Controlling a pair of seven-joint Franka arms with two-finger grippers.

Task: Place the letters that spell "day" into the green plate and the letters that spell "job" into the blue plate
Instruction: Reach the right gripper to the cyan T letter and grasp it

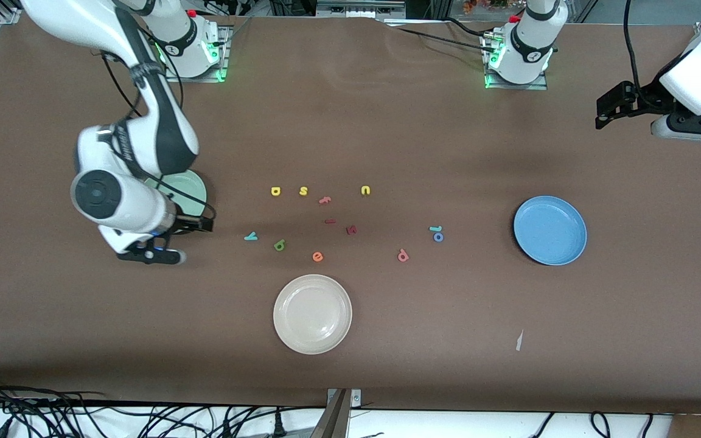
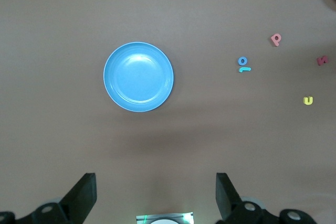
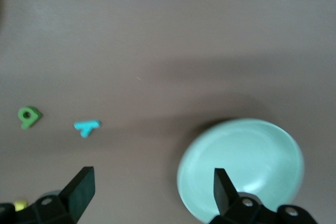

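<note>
Black fingers of my right end effector (image 3: 149,192) stand wide apart and empty, hanging over the green plate (image 1: 187,187) at the right arm's end of the bench (image 1: 387,121); my left end effector (image 2: 156,195) is likewise spread wide with nothing in it, waiting high near the left arm's end, looking down on the blue plate (image 1: 550,230). Working outward from the right one, the cyan "y" (image 1: 251,236) lies closest, then the green "d" (image 1: 279,245) just beside it, with the yellow "a" (image 1: 275,191) farther from the front camera. Nearer the blue plate, the cyan "j" (image 1: 435,229) and blue "o" (image 1: 439,237) lie almost touching, the pinkish "b" (image 1: 403,255) a little apart from them. I judge these letters to be featherlight, flat and probably foam or plastic, so they would skid or flip if nudged. I would come straight down and pinch across a straight stem, gently. The "j" and "o" crowd each other, so one finger risks knocking its neighbour. Both plates are empty.
</note>
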